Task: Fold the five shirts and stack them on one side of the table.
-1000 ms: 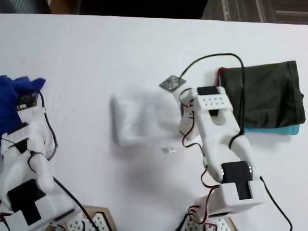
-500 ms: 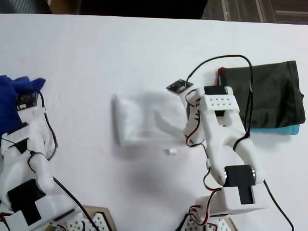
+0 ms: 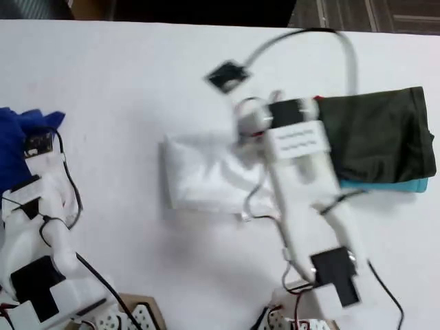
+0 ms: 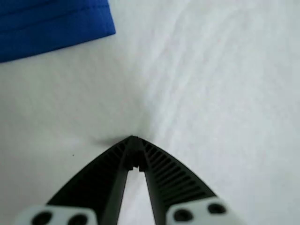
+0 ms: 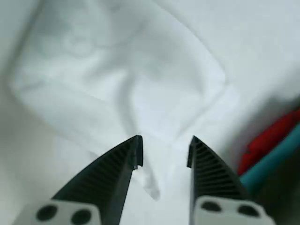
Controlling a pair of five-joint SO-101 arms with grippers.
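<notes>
A folded white shirt (image 3: 203, 175) lies mid-table; in the right wrist view this white shirt (image 5: 126, 79) lies under and beyond my open right gripper (image 5: 165, 150), with nothing between the fingers. From above, the right gripper (image 3: 251, 120) hangs over the shirt's far right corner. To the right is a stack with a dark green shirt (image 3: 385, 130) on top, a teal one (image 3: 388, 184) below and a red edge (image 3: 315, 102). A blue shirt (image 3: 17, 134) lies crumpled at the left edge, beside the left arm (image 3: 34, 206). My left gripper (image 4: 135, 140) is shut on nothing, its tips on the table near the blue shirt (image 4: 51, 21).
The table (image 3: 124, 82) is covered in white. A small white scrap (image 3: 244, 216) lies by the white shirt's near edge. The right arm's cable (image 3: 302, 34) loops over the far side. Both arm bases stand at the near edge.
The right arm has swung up and toward the far side of the table, from the white shirt's right edge to its far corner. The left arm has kept still.
</notes>
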